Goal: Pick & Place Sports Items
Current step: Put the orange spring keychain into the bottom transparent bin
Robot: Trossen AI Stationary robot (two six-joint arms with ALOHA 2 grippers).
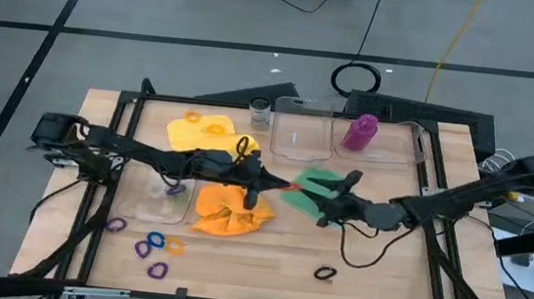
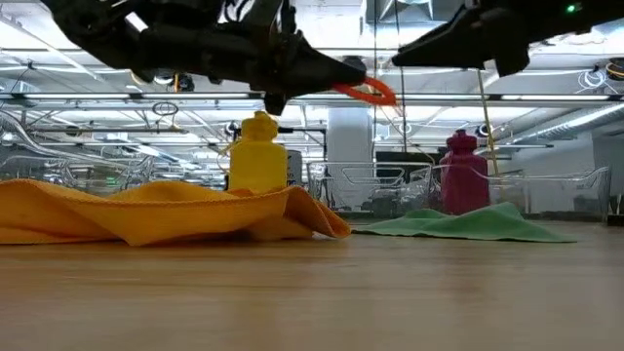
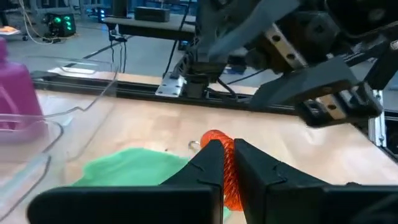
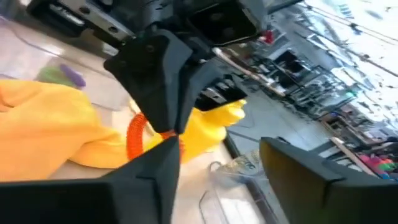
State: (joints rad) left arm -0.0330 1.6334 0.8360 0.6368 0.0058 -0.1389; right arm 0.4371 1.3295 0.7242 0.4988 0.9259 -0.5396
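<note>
Above the middle of the wooden table [image 1: 383,269], the left gripper [image 3: 225,163] has its two dark fingers pressed together on a small orange coiled elastic ring [image 3: 219,144], pinching it well clear of the tabletop. The ring hangs from the fingertips in the gap between the two arms, over the edge of the green soft cloth [image 1: 314,191]. The right gripper [image 4: 217,168] faces it from just beside, its fingers spread apart with nothing between them; the ring [image 4: 138,138] sits just outside its near finger [image 4: 149,177].

The crumpled orange soft cloth [image 1: 230,211] lies under the left arm, with the yellow soft cloth [image 1: 212,130] behind it. A small yellow plastic bottle [image 2: 258,154] stands behind the orange cloth; a small purple plastic bottle [image 1: 360,131] stands in a clear plastic box [image 1: 414,154].
</note>
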